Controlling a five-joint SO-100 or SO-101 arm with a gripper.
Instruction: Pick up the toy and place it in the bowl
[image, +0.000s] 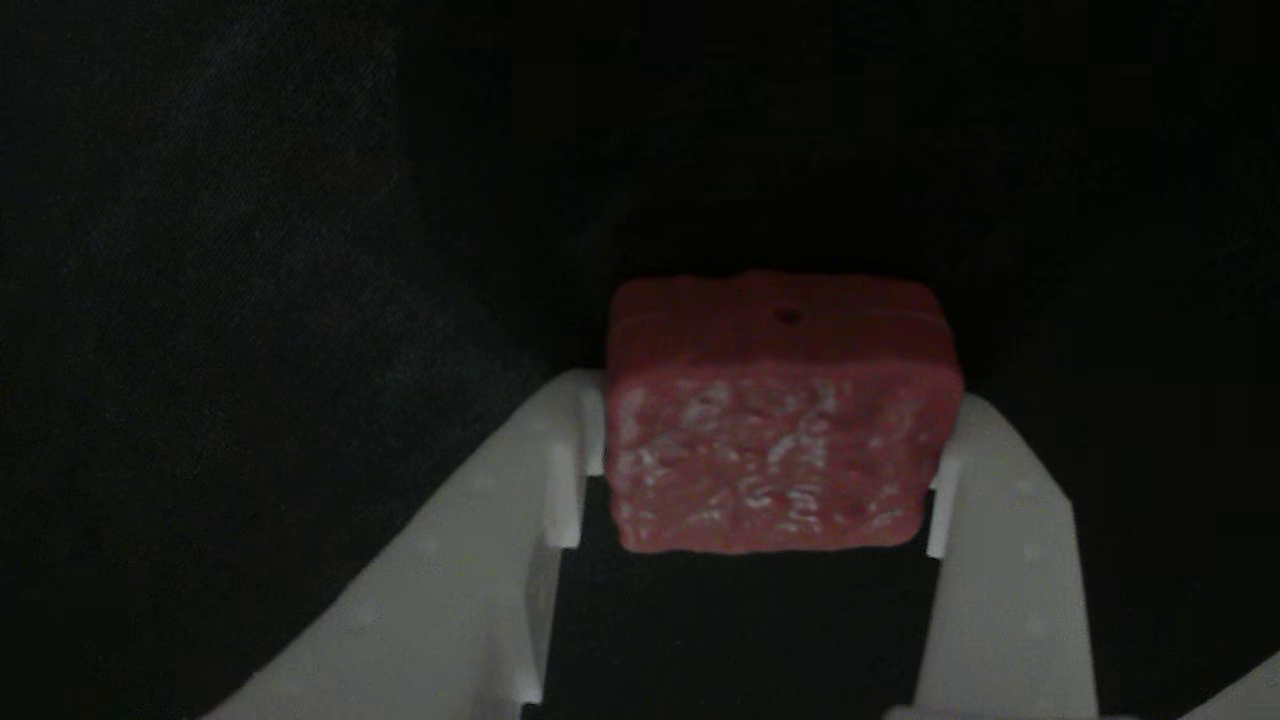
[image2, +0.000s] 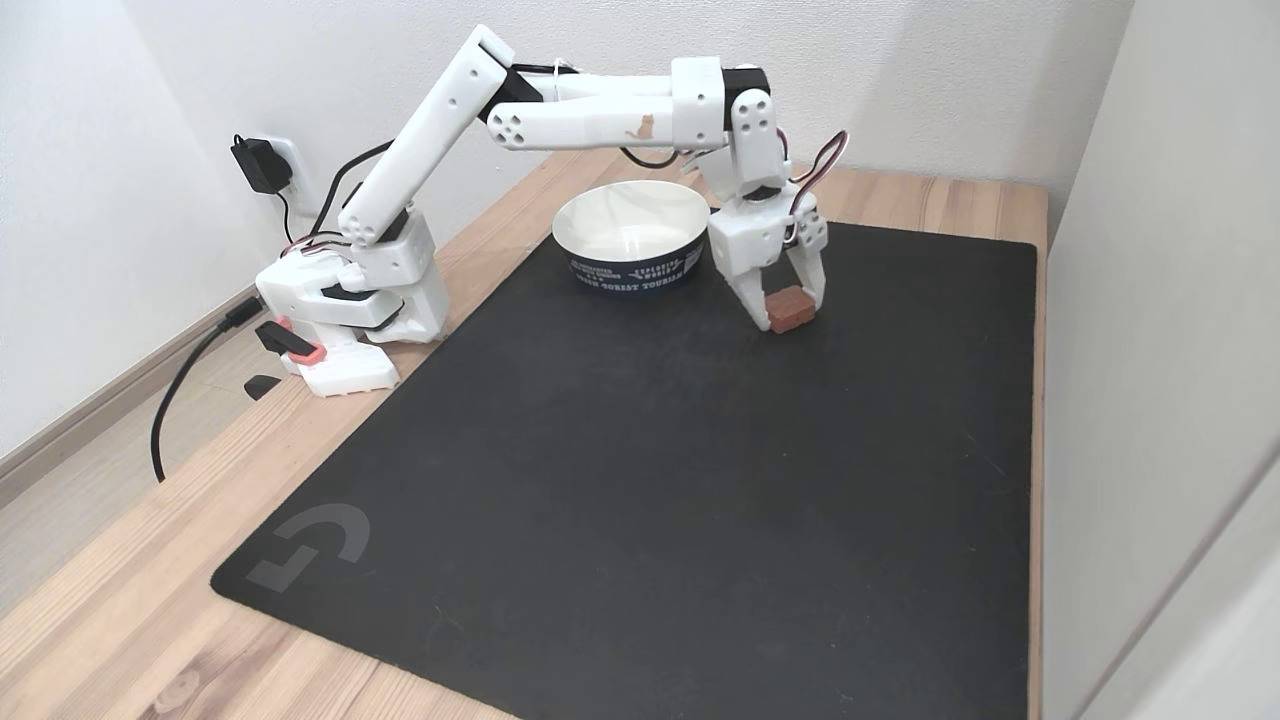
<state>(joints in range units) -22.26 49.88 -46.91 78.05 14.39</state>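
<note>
Red and a bit dull, the toy (image2: 789, 309) sits squeezed between the two white fingers of the claw (image2: 785, 312), low over the black mat (image2: 640, 480) and just to the right of the bowl (image2: 632, 236) in the fixed view. I think the arm should lift it straight up first, high enough to clear the rim, then swing over the white inside before letting go. Up close, the toy (image: 775, 420) is a rounded block. One face is rough with whitish specks, and the face above has a tiny hole.

Close claw-mounted view (fixed view high, oblique)
</note>
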